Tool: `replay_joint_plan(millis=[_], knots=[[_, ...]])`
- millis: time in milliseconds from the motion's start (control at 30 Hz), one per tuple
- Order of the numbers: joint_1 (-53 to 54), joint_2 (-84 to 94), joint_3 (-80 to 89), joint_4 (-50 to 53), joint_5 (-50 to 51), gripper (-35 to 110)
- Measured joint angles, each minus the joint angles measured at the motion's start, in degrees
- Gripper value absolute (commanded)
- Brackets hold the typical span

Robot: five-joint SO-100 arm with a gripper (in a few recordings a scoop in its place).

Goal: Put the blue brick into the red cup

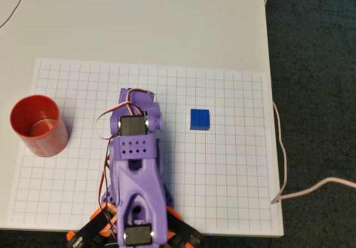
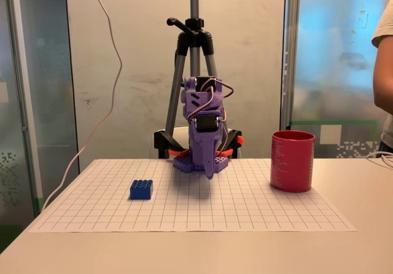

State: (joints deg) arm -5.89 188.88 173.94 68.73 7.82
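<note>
Currently folded: purple arm (image 1: 136, 170) hunched over its base, gripper (image 2: 209, 171) pointing down, looks closed, holding nothing | blue brick (image 1: 199, 119) at arm's 3 o'clock on grid mat (image 1: 233, 170), overhead view | red cup (image 1: 39, 125) at 9 o'clock, upright | no legible writing

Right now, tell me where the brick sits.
The brick lies on the grid sheet, right of the arm in the overhead view, left of it in the fixed view; the cup stands on the arm's other side.

Dark carpet (image 1: 317, 64), glass walls (image 2: 334, 59), tripod (image 2: 195, 59)
</note>
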Motion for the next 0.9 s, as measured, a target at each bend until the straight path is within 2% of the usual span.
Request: replay_joint_plan(millis=[267, 533, 700, 900], knots=[[0.00, 0.00, 0.00, -0.26, -1.32, 0], [11.87, -0.09, -2.46, -6.33, -4.92, 0], [16.17, -0.18, -12.22, -6.68, -6.50, 0], [15.38, -10.02, -31.29, 2.37, -6.50, 0]])
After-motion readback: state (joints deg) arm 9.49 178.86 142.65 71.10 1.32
